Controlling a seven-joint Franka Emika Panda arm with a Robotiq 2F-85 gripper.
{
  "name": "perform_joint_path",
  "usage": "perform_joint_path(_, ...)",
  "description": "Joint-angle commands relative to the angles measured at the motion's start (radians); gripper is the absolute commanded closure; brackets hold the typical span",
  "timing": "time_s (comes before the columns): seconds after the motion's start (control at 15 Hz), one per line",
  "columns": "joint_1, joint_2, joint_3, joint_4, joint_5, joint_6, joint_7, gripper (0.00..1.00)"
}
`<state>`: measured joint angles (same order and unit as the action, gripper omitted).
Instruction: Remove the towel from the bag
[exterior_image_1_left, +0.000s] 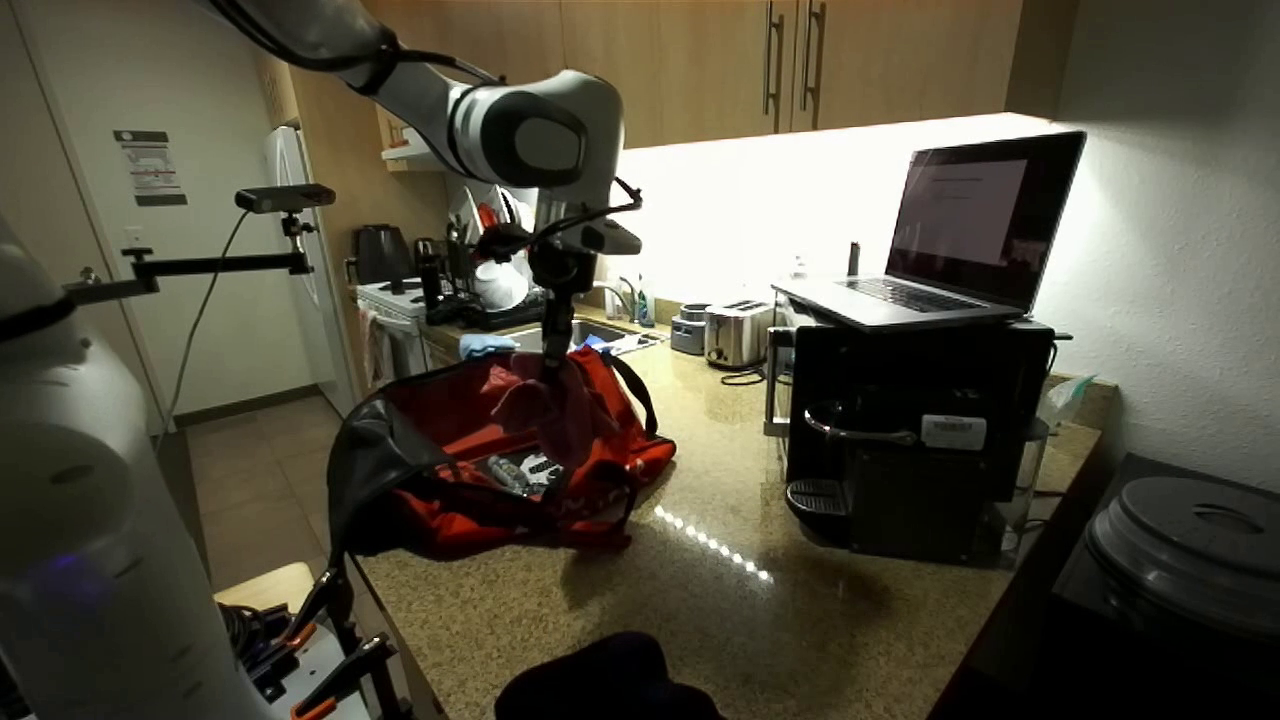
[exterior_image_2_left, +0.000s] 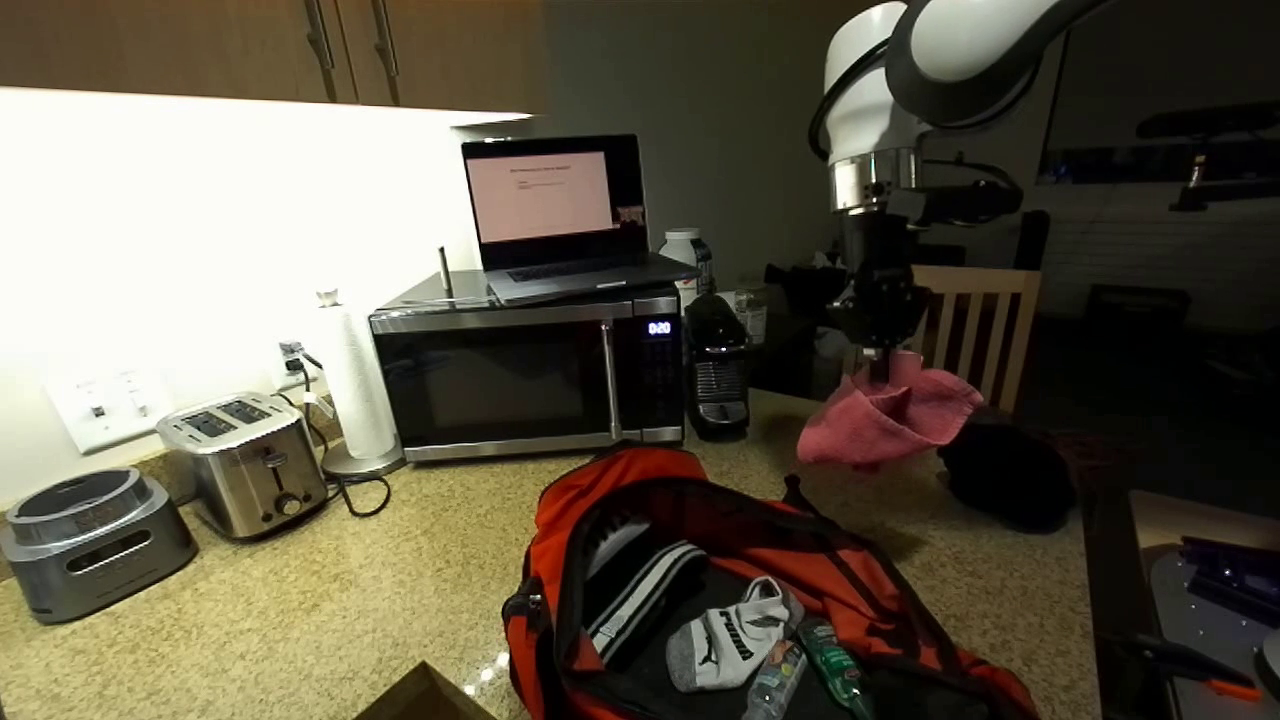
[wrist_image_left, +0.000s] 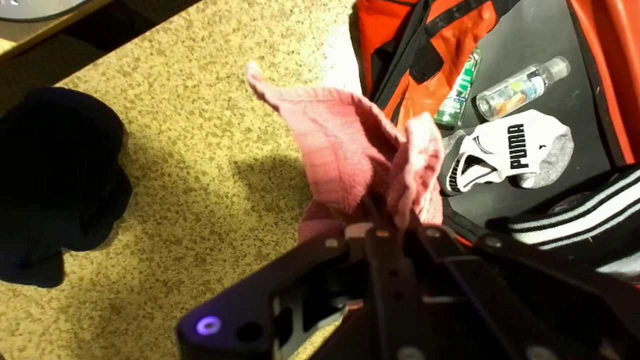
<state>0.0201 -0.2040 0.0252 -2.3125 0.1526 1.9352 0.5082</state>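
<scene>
While pink towel (exterior_image_2_left: 870, 425) is gripped between closed fingers of gripper (exterior_image_2_left: 880, 368), it is suspended above tabletop (exterior_image_2_left: 360, 590). Red bag (exterior_image_2_left: 605, 490) laid open near robot-side edge in both exterior views; Puma-marked sock (wrist_image_left: 530, 145), clear bottle (wrist_image_left: 522, 90), green container (wrist_image_left: 459, 95), striped fabric (wrist_image_left: 590, 215) held inside. Dark item (exterior_image_2_left: 1010, 480), kind not determined, set just beside same edge; in wrist view, towel shown between item and bag, part of bag's rim hidden behind it.
</scene>
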Motion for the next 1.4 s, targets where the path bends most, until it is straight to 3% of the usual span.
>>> perform_joint_path(0.0, -0.038, -0.08, -0.002, -0.077, 0.013, 0.039, 0.038, 0.95)
perform_joint_path(0.47, -0.082, -0.093, -0.01, -0.089, 0.008, 0.068, 0.049, 0.95)
perform_joint_path(1.33, -0.083, -0.056, -0.004, -0.053, -0.003, 0.055, 0.044, 0.97)
